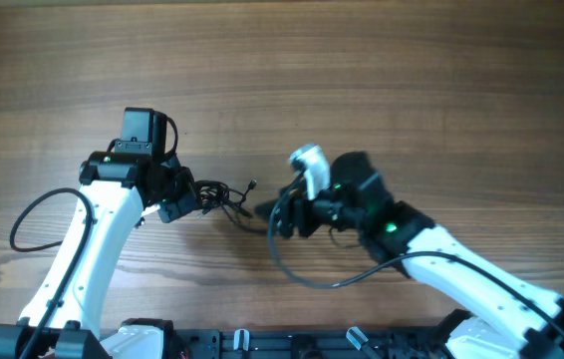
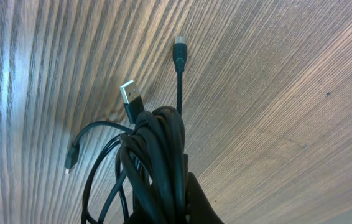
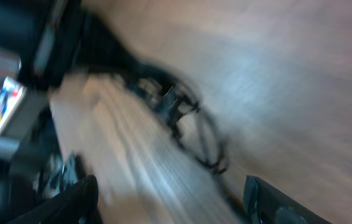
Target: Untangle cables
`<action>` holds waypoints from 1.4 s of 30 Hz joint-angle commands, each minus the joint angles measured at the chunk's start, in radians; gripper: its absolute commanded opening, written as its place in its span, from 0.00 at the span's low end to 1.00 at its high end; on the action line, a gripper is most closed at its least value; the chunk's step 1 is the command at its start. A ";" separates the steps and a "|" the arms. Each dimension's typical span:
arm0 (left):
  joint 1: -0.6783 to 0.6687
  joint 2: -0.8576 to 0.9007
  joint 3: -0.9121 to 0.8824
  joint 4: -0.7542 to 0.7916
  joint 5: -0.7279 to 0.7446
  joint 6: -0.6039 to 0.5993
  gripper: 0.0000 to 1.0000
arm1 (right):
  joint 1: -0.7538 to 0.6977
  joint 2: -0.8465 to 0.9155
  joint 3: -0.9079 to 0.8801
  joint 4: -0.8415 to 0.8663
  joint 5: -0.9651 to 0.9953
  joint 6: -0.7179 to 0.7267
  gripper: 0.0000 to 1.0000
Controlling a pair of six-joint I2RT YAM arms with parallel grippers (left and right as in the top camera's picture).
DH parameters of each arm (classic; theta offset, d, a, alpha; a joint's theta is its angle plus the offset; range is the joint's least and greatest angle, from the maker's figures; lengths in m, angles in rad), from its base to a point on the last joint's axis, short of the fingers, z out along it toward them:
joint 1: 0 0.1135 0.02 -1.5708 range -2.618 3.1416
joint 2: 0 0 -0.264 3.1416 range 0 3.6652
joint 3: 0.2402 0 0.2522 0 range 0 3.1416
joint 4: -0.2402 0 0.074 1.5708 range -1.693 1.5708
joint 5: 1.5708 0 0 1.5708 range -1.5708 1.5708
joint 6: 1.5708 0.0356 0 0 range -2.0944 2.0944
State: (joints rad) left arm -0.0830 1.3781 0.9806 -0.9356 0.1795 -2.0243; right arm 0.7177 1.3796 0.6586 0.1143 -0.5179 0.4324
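Note:
The cables [image 1: 224,196] are a small knotted clump of thin black cords between the two grippers above the wooden table. My left gripper [image 1: 187,201] is shut on the clump; the left wrist view shows the bundle [image 2: 160,149] held in the jaws, with a silvery USB plug [image 2: 130,96] and two small plug ends sticking out. My right gripper [image 1: 270,211] is open and empty just right of the clump. The right wrist view is blurred and shows the cables [image 3: 188,124] ahead of wide-apart fingers [image 3: 170,205].
The wooden table [image 1: 382,80] stretches far behind both arms. Thicker black arm wires loop beside the left arm [image 1: 33,214] and under the right arm [image 1: 302,269]. The arm bases and a black rail [image 1: 292,344] lie along the front edge.

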 commanded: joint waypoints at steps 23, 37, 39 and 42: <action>0.003 0.006 -0.006 0.240 0.129 -0.157 0.04 | 0.017 -0.022 0.003 -0.011 0.269 0.019 0.04; 0.000 0.006 -0.006 0.272 0.196 -0.070 0.04 | -0.128 -0.447 0.003 -0.428 0.600 0.185 0.86; 0.000 0.006 -0.006 0.313 0.250 0.101 0.04 | -0.128 -0.425 0.003 -0.459 0.600 0.249 1.00; 0.000 0.006 -0.006 0.415 0.341 0.561 0.04 | -0.128 -0.377 0.003 -0.466 0.584 0.410 1.00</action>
State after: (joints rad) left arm -0.0864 1.3781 0.9733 -0.5945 0.4030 -1.9068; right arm 0.5934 0.9611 0.6617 -0.3489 0.0372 0.6632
